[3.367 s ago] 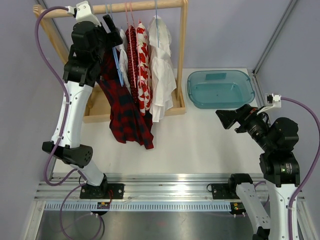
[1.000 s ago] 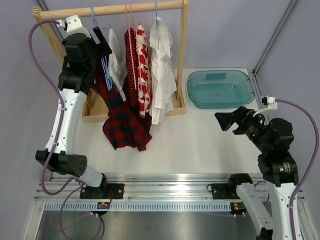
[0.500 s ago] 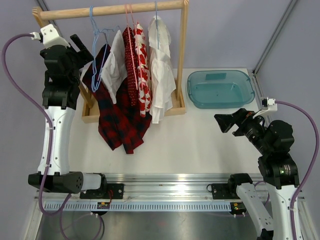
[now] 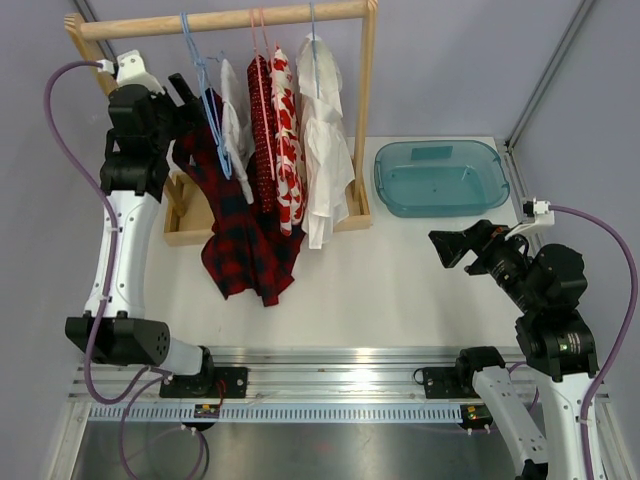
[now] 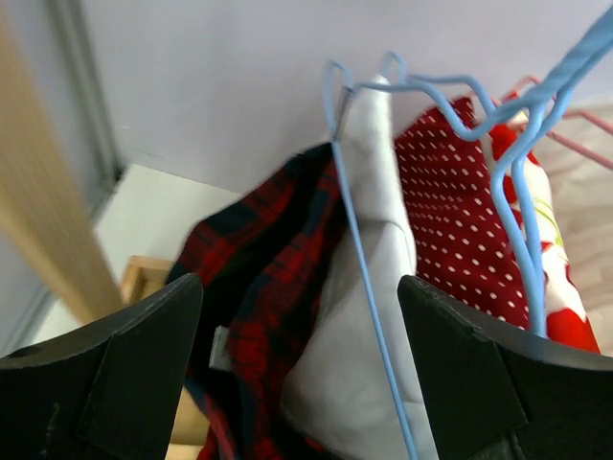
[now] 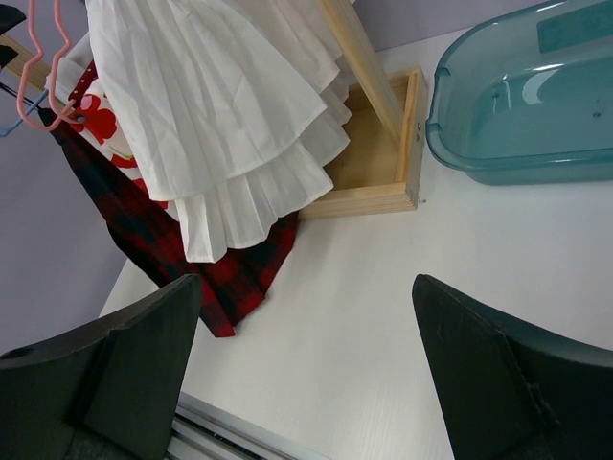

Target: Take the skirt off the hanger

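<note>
at the left end of the wooden rack (image 4: pixel 250 17), the skirt (image 4: pixel 240 240) hangs on a blue wire hanger (image 5: pixel 370 287). it is red plaid crossed with dark navy checks, bunched narrow at the top against the hanger and spreading wider toward its hem. the hem spills over the rack's base frame onto the white surface (image 4: pixel 400 290). a white garment (image 4: pixel 232 120) hangs just beside it, then a red polka-dot one (image 4: pixel 265 110) and a white pleated dress (image 4: pixel 325 140). the left gripper (image 4: pixel 185 95) is raised beside the skirt's top, its fingers spread wide. the plaid cloth and the hanger wire lie ahead of the gap, with nothing clamped. the right gripper (image 4: pixel 450 245) hovers over the surface near a teal plastic tub (image 4: pixel 440 178), also wide open and empty.
</note>
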Robot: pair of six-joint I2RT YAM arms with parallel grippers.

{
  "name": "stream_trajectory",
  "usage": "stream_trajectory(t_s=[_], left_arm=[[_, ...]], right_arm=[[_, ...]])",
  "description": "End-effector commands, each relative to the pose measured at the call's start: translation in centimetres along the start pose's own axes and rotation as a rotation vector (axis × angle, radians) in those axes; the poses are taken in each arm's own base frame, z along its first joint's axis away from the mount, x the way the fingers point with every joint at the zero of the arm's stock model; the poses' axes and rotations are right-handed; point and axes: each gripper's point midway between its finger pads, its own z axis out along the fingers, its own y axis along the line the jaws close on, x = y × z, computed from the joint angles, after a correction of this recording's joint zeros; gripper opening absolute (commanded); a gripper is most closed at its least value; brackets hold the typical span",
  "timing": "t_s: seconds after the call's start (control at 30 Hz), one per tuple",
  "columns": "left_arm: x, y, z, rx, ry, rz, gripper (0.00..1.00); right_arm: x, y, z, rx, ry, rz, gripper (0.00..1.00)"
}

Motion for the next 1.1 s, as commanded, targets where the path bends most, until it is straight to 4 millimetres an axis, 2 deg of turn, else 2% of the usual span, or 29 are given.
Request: stream_trajectory(t_s=[0.0,0.07,0.1,0.13,0.17,0.2,0.23,0.27,0.3,0.33,0.4,0.43,0.53,0.57,0.63,0.77,0.9,0.97,1.07], left_arm=[[-0.5,-4.4,1.0,0.231,0.017,-0.024,0.88],[1.0,-6.4,2.1,0.343,0.080,-0.031,0.89],[0.1,-7.4,2.1,0.376,0.076,-0.057,0.89],[0.3,-8.3,2.4,0.421,0.099,-0.070,0.89],[2.6,-8.4,4.3,0.420,0.178,-0.085,0.88],[2.5,-8.9,4.7,0.429,0.188,-0.088,0.84],[1.0,-9.3,5.1,0.419,0.159,-0.080,0.82],[2.1,-9.3,6.0,0.388,0.191,-0.076,0.81],[2.0,-9.0,6.3,0.357,0.181,-0.070,0.79],[1.8,-7.7,6.9,0.269,0.157,-0.070,0.79],[1.1,-6.2,6.7,0.179,0.121,-0.094,0.78],[1.9,-4.2,7.3,0.079,0.115,-0.092,0.76],[1.1,-2.6,6.4,-0.001,0.059,-0.098,0.72],[2.0,-2.3,6.6,-0.009,0.067,-0.095,0.72],[2.2,-2.2,6.4,-0.008,0.068,-0.087,0.69],[3.6,-2.0,6.8,-0.010,0.107,-0.075,0.54],[4.7,-1.5,6.9,-0.028,0.127,-0.078,0.52],[4.4,-1.6,6.6,-0.018,0.106,-0.077,0.52],[5.2,-1.6,7.2,-0.010,0.122,-0.065,0.44]], right_arm=[[-0.6,0.2,-0.2,-0.007,-0.034,-0.032,0.99],[-0.6,0.2,-0.2,-0.006,-0.035,-0.034,0.99],[-0.6,0.2,-0.2,-0.006,-0.038,-0.035,0.99],[-0.7,0.2,-0.2,-0.006,-0.039,-0.035,1.00],[-0.6,0.1,-0.2,-0.005,-0.037,-0.036,1.00],[-0.7,0.3,-0.3,-0.008,-0.040,-0.038,1.00],[-0.7,0.2,-0.3,-0.004,-0.039,-0.038,1.00],[-0.7,0.2,-0.2,-0.003,-0.037,-0.041,0.99],[-0.7,0.2,-0.3,-0.003,-0.036,-0.044,0.99],[-0.7,0.1,-0.3,0.004,-0.036,-0.051,0.99],[-0.7,0.1,-0.4,0.007,-0.034,-0.056,0.99],[-0.7,-0.1,-0.4,0.015,-0.035,-0.058,0.99],[-0.7,0.0,-0.4,0.015,-0.036,-0.062,1.00],[-0.7,0.0,-0.3,0.013,-0.033,-0.060,0.99],[-0.6,0.0,-0.3,0.011,-0.034,-0.059,0.99],[-0.7,0.0,-0.2,0.011,-0.034,-0.056,1.00],[-0.6,-0.1,-0.1,0.014,-0.032,-0.057,1.00],[-0.6,-0.1,0.0,0.012,-0.029,-0.057,1.00],[-0.6,0.0,0.0,0.011,-0.030,-0.054,0.99]])
